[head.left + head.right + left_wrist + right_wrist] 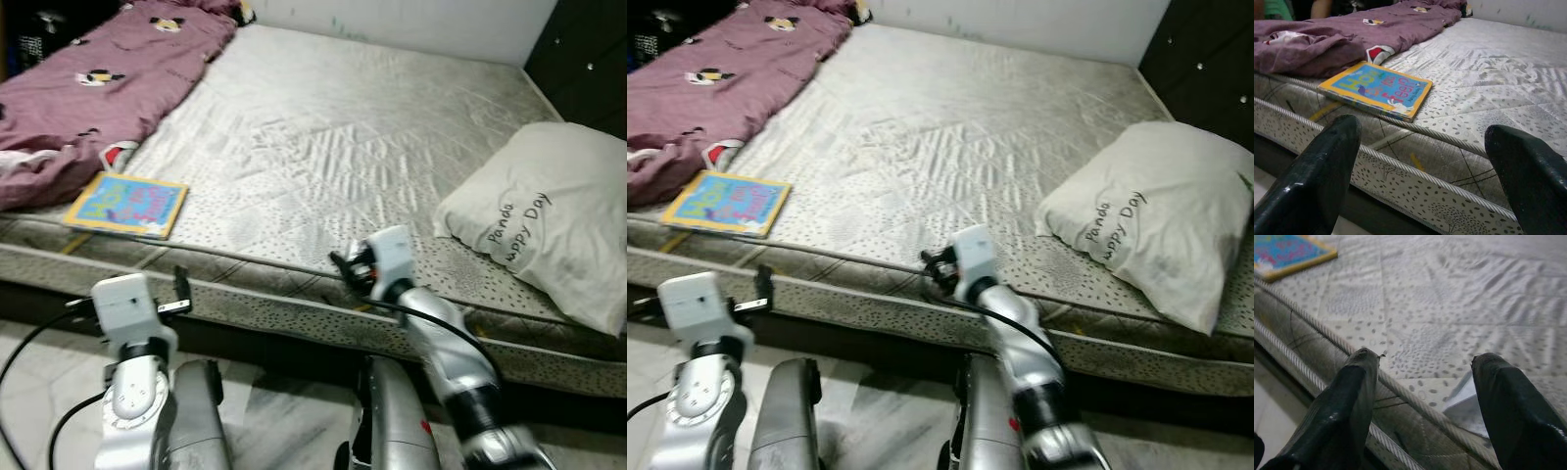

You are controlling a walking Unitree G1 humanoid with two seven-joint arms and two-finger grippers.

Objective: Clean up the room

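Note:
A colourful picture book (127,204) lies flat near the front left edge of the grey mattress (343,127), beside a rumpled purple blanket (98,78). A white pillow (549,215) printed "Panda Happy Day" rests at the front right. My left gripper (181,286) is low in front of the mattress edge, below and slightly right of the book, open and holding nothing. In the left wrist view the book (1376,89) sits beyond the open gripper (1422,132). My right gripper (348,264) is at the mattress's front edge, open and holding nothing (1425,357).
A dark cabinet (588,49) stands at the back right beside the bed. Pale tiled floor (274,421) lies under my arms in front of the bed. A white wall (411,15) runs behind the mattress.

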